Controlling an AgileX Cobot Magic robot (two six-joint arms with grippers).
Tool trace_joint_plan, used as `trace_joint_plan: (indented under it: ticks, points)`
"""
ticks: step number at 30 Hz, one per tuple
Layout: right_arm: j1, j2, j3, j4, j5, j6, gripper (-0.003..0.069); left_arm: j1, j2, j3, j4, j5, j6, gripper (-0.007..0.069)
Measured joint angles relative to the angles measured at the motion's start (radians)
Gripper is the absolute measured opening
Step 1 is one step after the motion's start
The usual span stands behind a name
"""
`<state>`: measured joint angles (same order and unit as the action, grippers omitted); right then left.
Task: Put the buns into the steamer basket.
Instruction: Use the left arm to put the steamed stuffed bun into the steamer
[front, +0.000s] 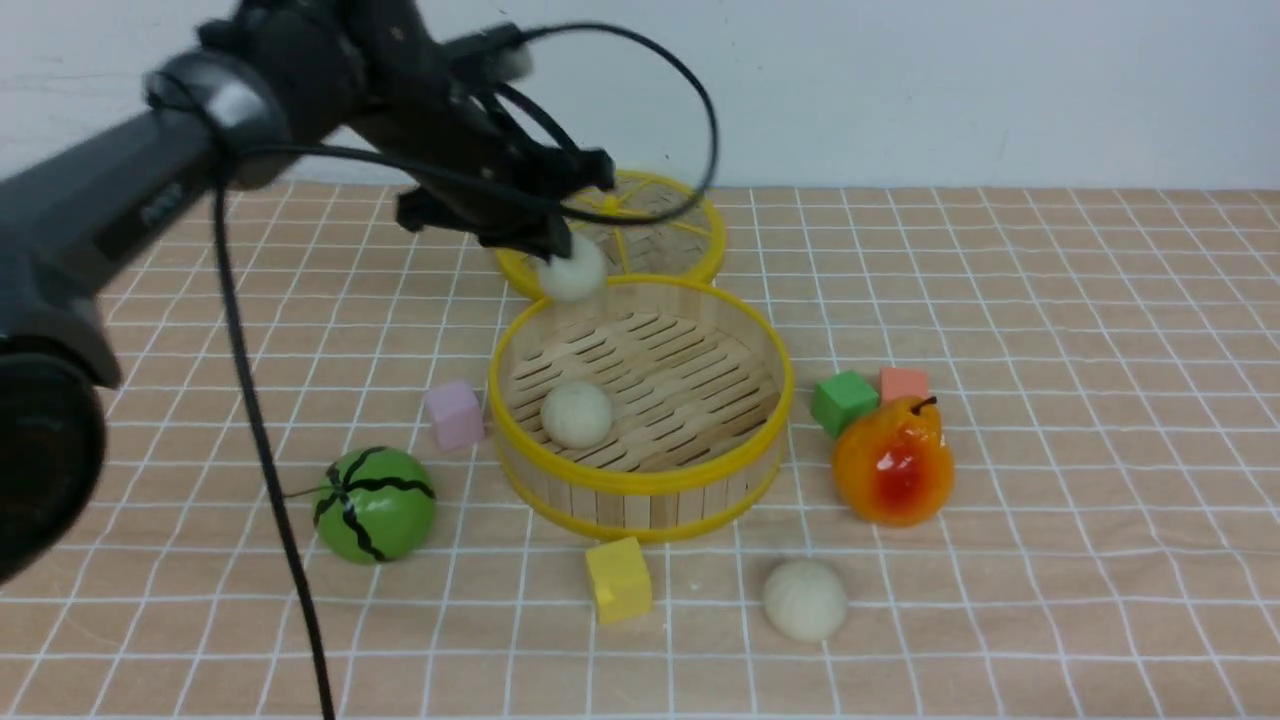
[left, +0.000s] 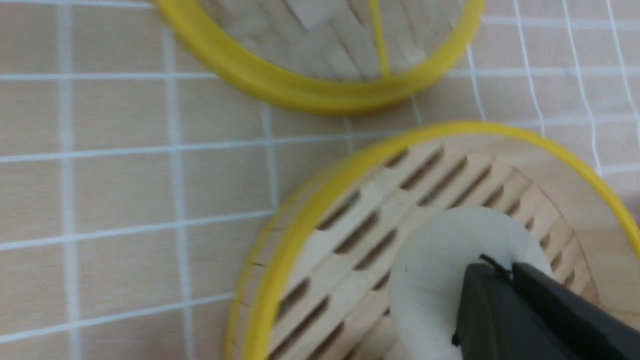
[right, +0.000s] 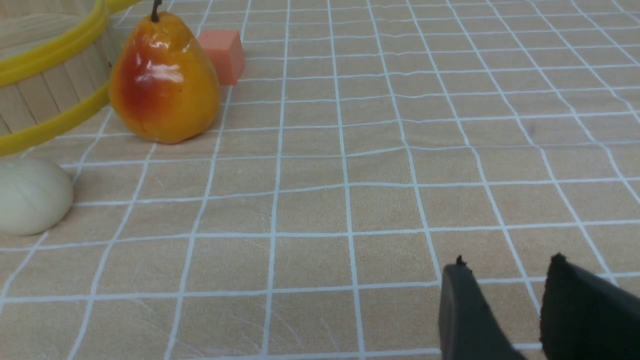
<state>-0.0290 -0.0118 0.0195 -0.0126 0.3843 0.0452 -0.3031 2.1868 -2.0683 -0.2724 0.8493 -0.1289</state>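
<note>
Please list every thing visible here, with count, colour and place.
cloth: 1, tan, white grid; under all.
steamer basket: 1, bamboo, yellow rims; centre.
buns: 3, off-white; one in basket, one on cloth before it, one in left claw over far rim.
lid: 1, yellow-rimmed; behind basket.
melon toy: 1, green; front-left of basket.
pear toy: 1, orange-red; right of basket.
cubes: 4; pink left of basket, yellow before it, green and salmon behind pear.
left claw: 1, black; shut on bun.
right claw: 1, black; open, empty.

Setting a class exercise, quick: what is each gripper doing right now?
Left gripper: closed on a bun above the steamer basket.
Right gripper: open, holding nothing.
</note>
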Motion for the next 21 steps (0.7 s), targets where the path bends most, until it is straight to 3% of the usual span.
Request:
trace_joint_plan:
  ticks: [8,11,14,16,18,21]
  points:
    - [0.0,0.0,0.0,0.0,0.0,0.0,0.0239,-0.043,0.104,0.0,0.051,-0.027,0.0,0.0053]
    - [0.0,0.0,0.0,0.0,0.0,0.0,0.0239,-0.05,0.117,0.001,0.071,-0.028,-0.027,0.0118]
    - [0.0,0.0,0.0,0.0,0.0,0.0,0.0239,-0.059,0.115,0.001,0.094,-0.035,-0.046,0.0283]
    - [0.0,0.0,0.0,0.0,0.0,0.0,0.0239,-0.061,0.109,0.002,0.098,-0.029,-0.047,0.0321]
    - [0.0,0.0,0.0,0.0,0.0,0.0,0.0239,-0.063,0.082,0.002,0.108,0.003,-0.048,0.0424]
    - [0.0,0.0,0.0,0.0,0.0,0.0,0.0239,-0.063,0.017,-0.018,0.135,0.077,-0.048,0.0512]
